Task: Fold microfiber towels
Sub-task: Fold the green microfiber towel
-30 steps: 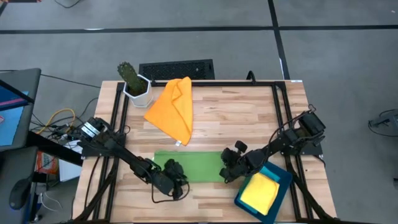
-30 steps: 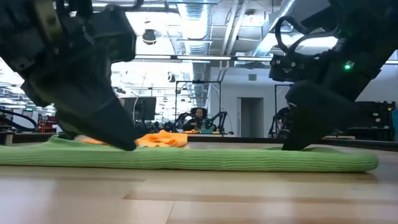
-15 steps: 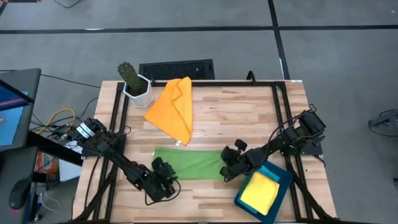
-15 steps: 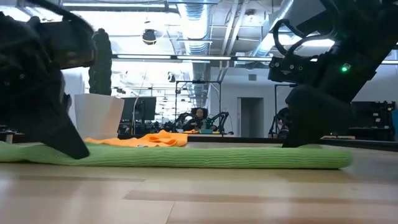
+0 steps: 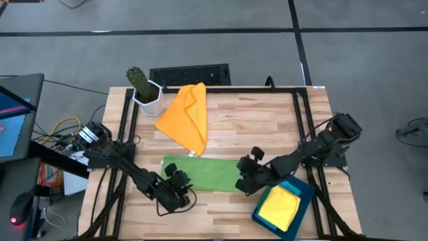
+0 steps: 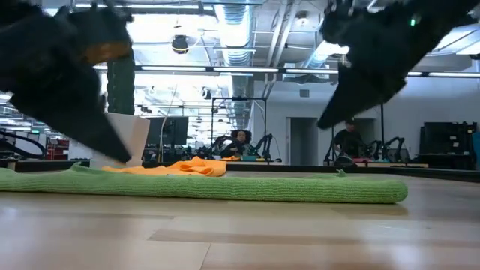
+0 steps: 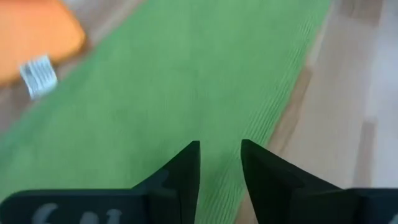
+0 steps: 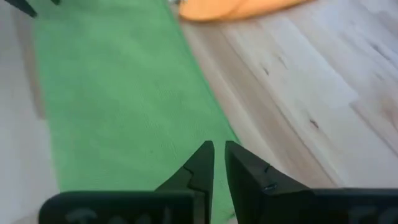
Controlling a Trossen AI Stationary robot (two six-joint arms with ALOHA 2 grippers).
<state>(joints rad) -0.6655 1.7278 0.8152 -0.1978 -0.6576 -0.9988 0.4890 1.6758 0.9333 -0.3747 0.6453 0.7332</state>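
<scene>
A green towel [image 5: 207, 175] is laid flat as a long folded strip near the worktop's front. An orange towel [image 5: 185, 116] lies loosely crumpled behind it. A yellow towel [image 5: 279, 206] is seen folded at front right.

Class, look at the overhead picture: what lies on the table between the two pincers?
The folded green towel stretches between the left pincer and the right pincer, seen in the high view.

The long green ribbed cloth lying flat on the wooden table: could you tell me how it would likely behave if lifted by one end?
The long green ribbed cloth would probably droop: it lies flat as a thin strip in the low view, hugging the wooden table. It is likely light for its size. Its ribbed weave suggests some grip, so it seems unlikely to slip.
</scene>
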